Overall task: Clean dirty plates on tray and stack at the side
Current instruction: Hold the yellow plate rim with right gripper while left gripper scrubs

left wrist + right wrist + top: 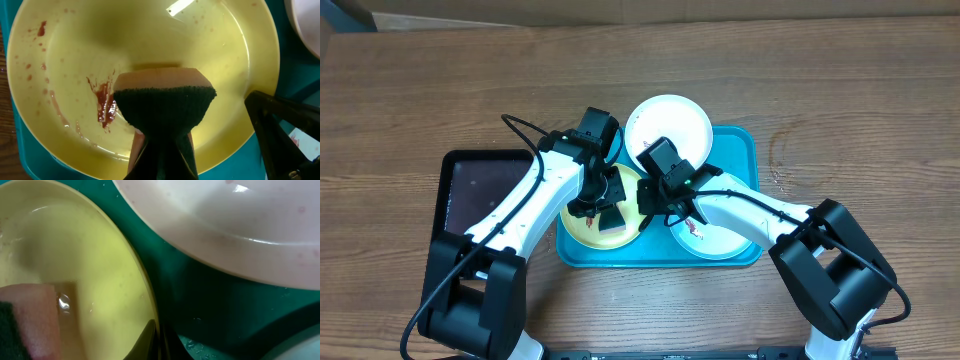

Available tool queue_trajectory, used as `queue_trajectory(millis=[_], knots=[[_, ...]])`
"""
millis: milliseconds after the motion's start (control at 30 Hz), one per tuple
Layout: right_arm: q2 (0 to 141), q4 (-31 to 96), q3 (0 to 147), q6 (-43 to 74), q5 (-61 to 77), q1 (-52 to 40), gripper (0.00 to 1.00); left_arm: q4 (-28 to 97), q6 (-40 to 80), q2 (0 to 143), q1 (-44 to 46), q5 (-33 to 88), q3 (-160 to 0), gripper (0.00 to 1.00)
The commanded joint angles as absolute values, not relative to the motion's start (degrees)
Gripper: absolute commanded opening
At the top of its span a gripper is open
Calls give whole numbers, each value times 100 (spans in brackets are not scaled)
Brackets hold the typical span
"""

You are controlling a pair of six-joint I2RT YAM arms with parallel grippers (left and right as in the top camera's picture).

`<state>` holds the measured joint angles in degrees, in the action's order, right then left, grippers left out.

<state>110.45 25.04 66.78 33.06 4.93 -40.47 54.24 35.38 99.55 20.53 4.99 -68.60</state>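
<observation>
One glossy round yellow plate [165,45], coarse-faced sponge [165,107]

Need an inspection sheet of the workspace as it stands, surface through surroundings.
Surface: wooden table, grain visible.
Job's things: turquoise tray holds three plates. Yellow plate has red smears, white plate has faint specks, mint plate has a small smear and is partly under the right arm.
Clutter: black tray beside the turquoise tray, on the left arm's side.
Grippers: left tool shut on the sponge, which rests on the yellow plate. Right tool shut at that plate's rim; whether it pinches the rim is unclear.
Cables: black cable arcs off the left arm; another runs along the right arm.
Surroundings: grey-brown strip beyond the table's back edge.
</observation>
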Motion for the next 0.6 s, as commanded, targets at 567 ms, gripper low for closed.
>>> queue_trajectory(millis=[567], knots=[[11109, 2364, 6624, 3328, 578, -4023, 4, 4569, 3640, 9933, 2141, 886, -6300, 4]])
